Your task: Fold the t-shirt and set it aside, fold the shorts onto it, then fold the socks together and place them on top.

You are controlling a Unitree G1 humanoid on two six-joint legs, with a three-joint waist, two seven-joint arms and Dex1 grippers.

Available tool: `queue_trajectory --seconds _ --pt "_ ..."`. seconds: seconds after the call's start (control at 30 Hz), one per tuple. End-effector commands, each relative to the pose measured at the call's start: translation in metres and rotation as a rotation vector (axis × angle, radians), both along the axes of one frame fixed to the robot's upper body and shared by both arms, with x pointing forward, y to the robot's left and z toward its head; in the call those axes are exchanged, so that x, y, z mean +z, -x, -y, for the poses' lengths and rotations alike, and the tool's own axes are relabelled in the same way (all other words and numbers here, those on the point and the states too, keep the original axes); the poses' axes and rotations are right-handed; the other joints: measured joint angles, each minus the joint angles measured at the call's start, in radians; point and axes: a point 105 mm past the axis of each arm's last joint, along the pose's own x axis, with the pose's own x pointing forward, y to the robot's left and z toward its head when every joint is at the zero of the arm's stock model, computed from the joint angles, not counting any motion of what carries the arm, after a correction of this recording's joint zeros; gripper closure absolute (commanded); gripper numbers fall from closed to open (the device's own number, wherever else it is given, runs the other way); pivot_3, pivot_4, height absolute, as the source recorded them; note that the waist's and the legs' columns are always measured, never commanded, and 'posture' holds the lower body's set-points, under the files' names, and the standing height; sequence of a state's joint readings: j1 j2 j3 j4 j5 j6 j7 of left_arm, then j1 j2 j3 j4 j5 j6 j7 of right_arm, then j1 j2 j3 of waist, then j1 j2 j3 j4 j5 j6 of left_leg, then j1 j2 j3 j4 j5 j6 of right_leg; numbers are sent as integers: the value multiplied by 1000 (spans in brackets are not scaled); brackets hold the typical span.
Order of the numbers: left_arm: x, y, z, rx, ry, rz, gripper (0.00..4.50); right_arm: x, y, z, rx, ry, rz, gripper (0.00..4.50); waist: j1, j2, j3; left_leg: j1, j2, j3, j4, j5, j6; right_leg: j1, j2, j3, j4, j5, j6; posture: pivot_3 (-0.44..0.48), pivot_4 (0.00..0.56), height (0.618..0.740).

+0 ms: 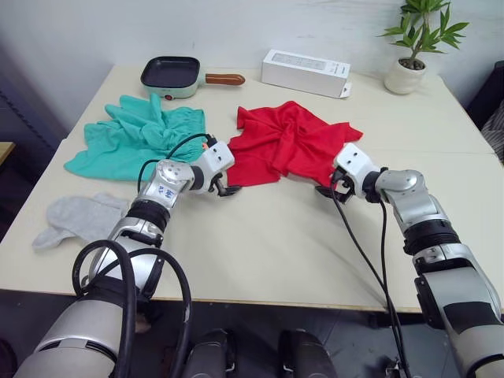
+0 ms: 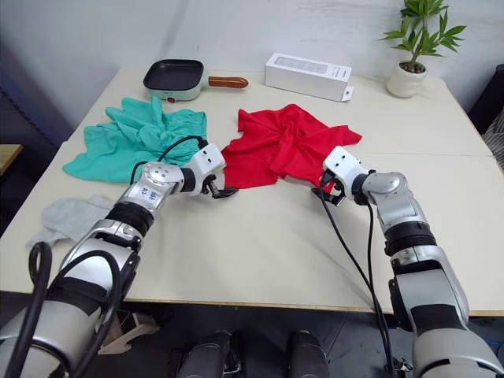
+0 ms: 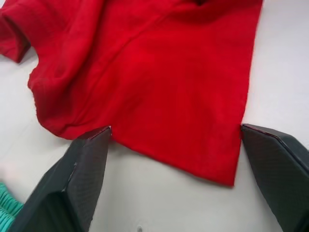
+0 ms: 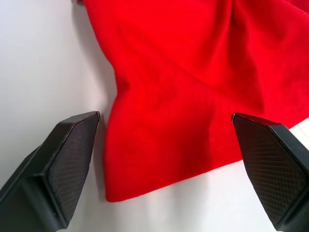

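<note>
Starting fold: t-shirt crumpled, unfolded on bench | left hand, right hand both spread, empty, at hem | shorts, socks untouched

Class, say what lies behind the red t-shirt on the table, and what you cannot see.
Behind the t-shirt lies a white box, with a green pan to its left. Anything under the crumpled cloth stays hidden.

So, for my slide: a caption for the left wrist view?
Open left end effector straddling the red t-shirt's hem corner.
</note>
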State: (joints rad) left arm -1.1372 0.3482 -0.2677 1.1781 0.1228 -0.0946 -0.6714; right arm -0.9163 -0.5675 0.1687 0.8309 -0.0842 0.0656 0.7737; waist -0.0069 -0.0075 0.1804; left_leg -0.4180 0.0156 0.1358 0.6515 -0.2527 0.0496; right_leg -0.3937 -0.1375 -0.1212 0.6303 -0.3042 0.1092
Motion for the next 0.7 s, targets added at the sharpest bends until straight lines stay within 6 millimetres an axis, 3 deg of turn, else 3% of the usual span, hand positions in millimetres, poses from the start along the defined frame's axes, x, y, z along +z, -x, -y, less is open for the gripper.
queue_trajectory --seconds 0.03,0.33,0.4,0.53,0.7 --pt "-32 4 -11 52 -95 -67 1437 -1 -1 10 -35 18 -7 651 1 0 0 0 0 0 0 0 0 0 -1 0 1 0 0 0 150 740" --pt "-51 11 -9 95 35 -169 4290 4 3 11 -29 -13 34 3821 -4 0 0 6 -1 2 -1 -1 2 2 -9 1 5 0 0 0 150 740" --pt "-51 12 -11 91 40 -165 4500 5 5 11 -21 -25 44 4469 -8 0 0 6 -2 2 -1 -1 2 2 -10 1 5 0 0 0 150 740" --pt "-43 12 -19 86 99 -143 4500 11 11 10 7 -65 67 4469 -21 0 0 6 -2 3 -1 -1 2 2 -10 1 6 0 0 0 150 740" --pt "2 11 -19 -12 283 -48 4500 27 24 13 66 -88 116 4469 -30 -1 0 6 -1 4 -4 -2 1 0 -9 2 7 0 0 0 150 740"
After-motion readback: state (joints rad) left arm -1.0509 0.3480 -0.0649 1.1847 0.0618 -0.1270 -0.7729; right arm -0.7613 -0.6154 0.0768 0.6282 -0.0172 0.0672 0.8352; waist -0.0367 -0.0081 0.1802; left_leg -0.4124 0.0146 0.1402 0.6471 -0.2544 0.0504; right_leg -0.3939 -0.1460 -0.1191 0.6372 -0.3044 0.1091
